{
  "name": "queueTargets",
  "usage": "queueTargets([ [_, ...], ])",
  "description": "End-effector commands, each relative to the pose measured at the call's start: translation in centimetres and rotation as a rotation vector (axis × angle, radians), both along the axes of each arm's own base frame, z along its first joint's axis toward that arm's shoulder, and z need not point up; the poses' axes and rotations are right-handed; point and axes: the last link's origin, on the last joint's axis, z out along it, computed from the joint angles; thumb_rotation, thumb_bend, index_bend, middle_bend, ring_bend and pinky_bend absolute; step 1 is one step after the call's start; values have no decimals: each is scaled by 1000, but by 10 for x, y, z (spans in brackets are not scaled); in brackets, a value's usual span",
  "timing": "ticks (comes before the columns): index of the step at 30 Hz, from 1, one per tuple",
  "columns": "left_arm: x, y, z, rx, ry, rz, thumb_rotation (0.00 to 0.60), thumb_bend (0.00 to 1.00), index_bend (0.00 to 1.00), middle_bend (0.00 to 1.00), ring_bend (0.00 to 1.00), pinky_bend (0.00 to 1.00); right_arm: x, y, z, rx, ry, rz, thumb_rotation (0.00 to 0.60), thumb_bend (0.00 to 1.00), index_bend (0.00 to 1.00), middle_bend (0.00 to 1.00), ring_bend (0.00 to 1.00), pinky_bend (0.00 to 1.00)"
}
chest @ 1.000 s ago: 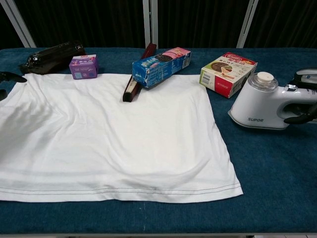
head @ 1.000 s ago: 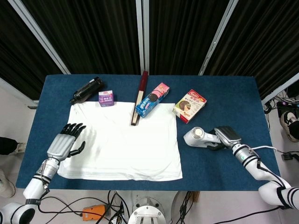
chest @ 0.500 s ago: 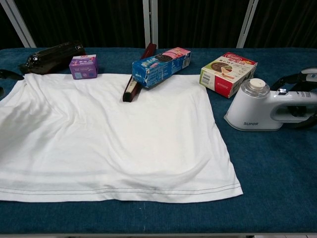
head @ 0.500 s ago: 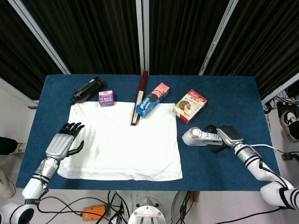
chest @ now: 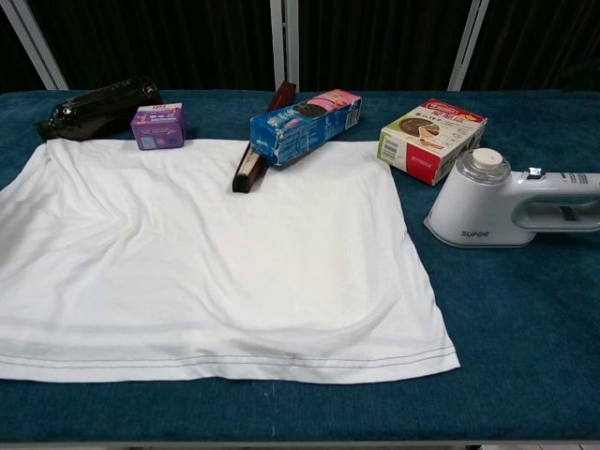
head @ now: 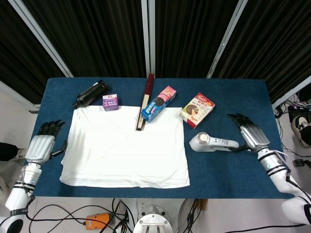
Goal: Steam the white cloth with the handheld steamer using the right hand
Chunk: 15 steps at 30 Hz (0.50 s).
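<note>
One white cloth [head: 125, 145], one handheld steamer [head: 211, 142], four boxes — purple [head: 110, 102], dark red, blue [head: 158, 104], red-and-white — one black bottle [head: 90, 93], two hands — left [head: 41, 144], right [head: 251, 133]

A table with a dark blue cover [head: 243, 97] fills the middle of the head view. A white cloth [head: 125, 145] lies spread flat over its left and centre. Along the far edge of the cloth lie a black bottle [head: 90, 93] on its side, a small purple box [head: 111, 102], a long dark red box [head: 145, 101] whose near end rests on the cloth, a blue-and-pink cookie box [head: 158, 103] and a red-and-white snack box [head: 197, 109]. Right of the cloth, a white handheld steamer [head: 212, 142] lies on the cover.
</note>
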Motion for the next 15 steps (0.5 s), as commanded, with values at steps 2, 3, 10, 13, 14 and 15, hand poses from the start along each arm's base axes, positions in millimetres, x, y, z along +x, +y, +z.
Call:
queueTargets([
  [2,-24,-13,38,147,5,53,142,363,65,28,0,0,-7,33,53,-247,78,37,600,155,0,136,50,127],
  [3,-27,-18,43,168,4,60,155,361,65,28,0,0,-8,40,59,-275,87,36,600,155,0,136,50,127],
  [10,-44,-62,53,253,0,86,229,357,65,28,0,0,-23,97,73,-354,87,1,600,154,0,135,39,125],
  [13,-46,-82,51,278,-1,83,240,357,65,29,0,0,-30,117,71,-341,53,-27,600,154,0,126,24,117],
  [14,-46,-88,48,277,-3,85,244,357,65,28,0,0,-33,122,70,-337,45,-35,600,155,0,122,18,116],
  [15,-47,-92,46,273,-2,86,251,357,65,29,0,0,-35,126,70,-336,43,-41,600,155,0,118,12,115],
])
